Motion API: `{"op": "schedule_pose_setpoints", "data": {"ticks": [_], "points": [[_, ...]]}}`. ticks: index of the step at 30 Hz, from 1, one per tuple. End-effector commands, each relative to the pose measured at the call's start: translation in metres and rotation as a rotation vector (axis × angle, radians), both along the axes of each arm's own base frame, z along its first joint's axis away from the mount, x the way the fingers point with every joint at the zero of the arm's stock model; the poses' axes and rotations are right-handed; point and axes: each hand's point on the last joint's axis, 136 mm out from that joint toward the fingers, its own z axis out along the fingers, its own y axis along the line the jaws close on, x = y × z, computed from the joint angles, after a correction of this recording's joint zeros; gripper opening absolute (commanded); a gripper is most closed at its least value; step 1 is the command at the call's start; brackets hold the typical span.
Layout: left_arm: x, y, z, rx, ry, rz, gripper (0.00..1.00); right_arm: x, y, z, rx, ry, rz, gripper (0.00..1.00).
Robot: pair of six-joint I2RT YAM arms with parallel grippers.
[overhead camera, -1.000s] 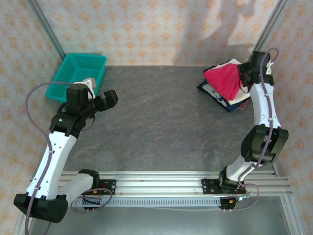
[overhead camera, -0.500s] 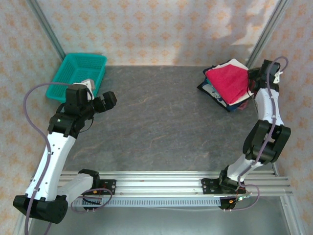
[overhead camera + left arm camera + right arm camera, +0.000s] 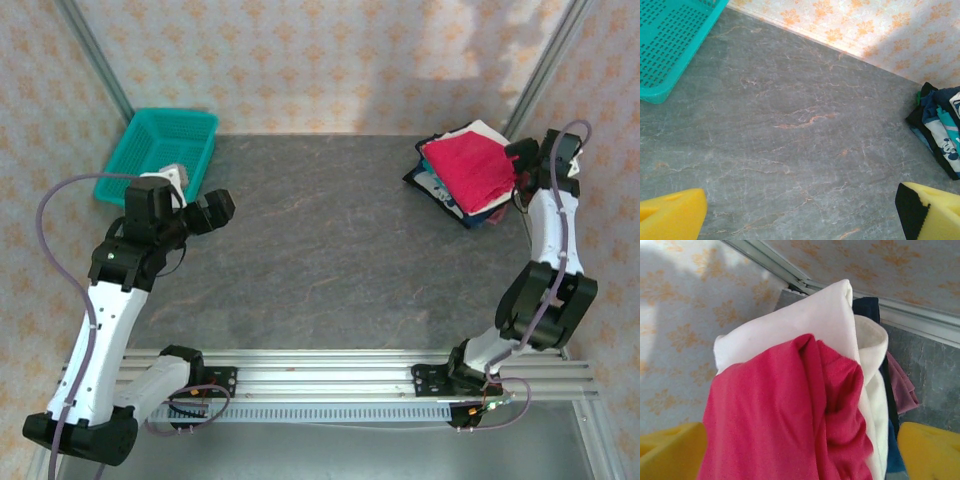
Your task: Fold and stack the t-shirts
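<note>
The t-shirts lie stacked at the table's back right. A red one [image 3: 468,170] is on top, a white one [image 3: 481,131] sits under it, and navy printed ones [image 3: 432,186] are at the bottom. My right gripper [image 3: 520,166] is at the stack's right edge and open. In the right wrist view, its yellow fingers [image 3: 670,452] stand wide apart with the rumpled red shirt [image 3: 785,415] and the white shirt [image 3: 810,315] in front of them. My left gripper [image 3: 222,207] hangs open over the table's left side, with nothing between its fingers [image 3: 670,215].
A teal mesh basket [image 3: 160,150] stands at the back left, and its corner [image 3: 665,45] shows in the left wrist view. The navy printed shirt edge [image 3: 940,130] shows at that view's right. Patterned walls and metal posts close the back and sides.
My right gripper has opened, let go of the red shirt and drawn back to the right. The red shirt now rests flatter on the stack. The left arm shifted slightly left.
</note>
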Motion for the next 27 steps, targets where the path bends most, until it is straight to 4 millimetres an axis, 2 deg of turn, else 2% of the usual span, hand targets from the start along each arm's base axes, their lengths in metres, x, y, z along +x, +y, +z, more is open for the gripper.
{"op": "schedule_pose_setpoints", "data": {"ticks": [1, 4, 7, 9, 12, 15, 18, 22, 27], "points": [[-0.011, 0.006, 0.008, 0.031, -0.018, 0.018, 0.98, -0.033, 0.015, 0.008, -0.045, 0.016, 0.062, 0.99], [-0.017, 0.01, 0.003, 0.029, -0.023, 0.04, 0.99, -0.059, 0.044, 0.003, -0.011, 0.015, 0.16, 0.99], [-0.023, 0.02, -0.017, 0.042, -0.012, 0.096, 1.0, -0.09, 0.091, -0.015, -0.066, 0.046, 0.322, 0.99], [-0.025, 0.032, -0.043, 0.086, 0.026, 0.152, 1.0, -0.115, 0.113, -0.044, -0.153, 0.136, 0.417, 0.99], [-0.027, 0.055, -0.08, 0.186, 0.086, 0.249, 1.0, -0.137, 0.114, -0.083, -0.25, 0.184, 0.451, 0.99], [-0.023, 0.081, -0.105, 0.264, 0.077, 0.359, 1.0, -0.135, 0.117, -0.102, -0.387, 0.07, 0.471, 0.99], [-0.016, 0.1, -0.119, 0.29, 0.003, 0.438, 1.0, -0.124, 0.123, -0.109, -0.492, -0.058, 0.486, 0.99], [-0.008, 0.121, -0.141, 0.379, -0.056, 0.514, 1.0, -0.106, 0.118, -0.116, -0.546, -0.136, 0.423, 0.99], [0.007, 0.129, -0.156, 0.443, -0.102, 0.531, 1.0, -0.069, 0.152, -0.113, -0.713, -0.226, 0.516, 0.99]]}}
